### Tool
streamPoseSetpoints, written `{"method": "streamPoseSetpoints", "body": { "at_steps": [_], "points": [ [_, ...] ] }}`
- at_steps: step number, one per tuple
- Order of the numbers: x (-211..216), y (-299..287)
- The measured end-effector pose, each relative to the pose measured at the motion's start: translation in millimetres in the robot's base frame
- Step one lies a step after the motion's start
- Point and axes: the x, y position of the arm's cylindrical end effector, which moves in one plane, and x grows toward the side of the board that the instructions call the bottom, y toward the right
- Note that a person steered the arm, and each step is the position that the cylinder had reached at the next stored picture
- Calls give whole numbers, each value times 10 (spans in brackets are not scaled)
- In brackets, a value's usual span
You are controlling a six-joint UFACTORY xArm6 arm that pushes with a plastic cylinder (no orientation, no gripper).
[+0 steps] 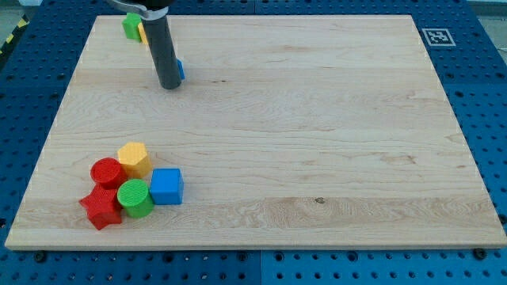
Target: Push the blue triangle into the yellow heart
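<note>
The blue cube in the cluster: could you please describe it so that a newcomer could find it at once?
Look at the wooden board and go to its corner at the view's bottom left, where five blocks huddle. The blue cube sits on the cluster's right edge, touching the green cylinder. It is the only blue block there, with flat square faces.

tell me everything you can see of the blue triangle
Only a small sliver of the blue triangle shows, sticking out on the view's right of my rod, which hides the rest, so its shape cannot be confirmed from this view. It looks like smooth, bright blue plastic lying flat on the wooden board, near the view's top left. My tip sits right against it, apparently touching. The yellow heart, partly hidden too, lies apart from it, further toward the view's top left.
</note>
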Motion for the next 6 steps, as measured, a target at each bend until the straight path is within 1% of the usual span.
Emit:
{"method": "streamPoseSetpoints", "body": {
  "at_steps": [1,3,6],
  "points": [
    [-152,86],
    [-484,73],
    [-591,-282]
  ]
}}
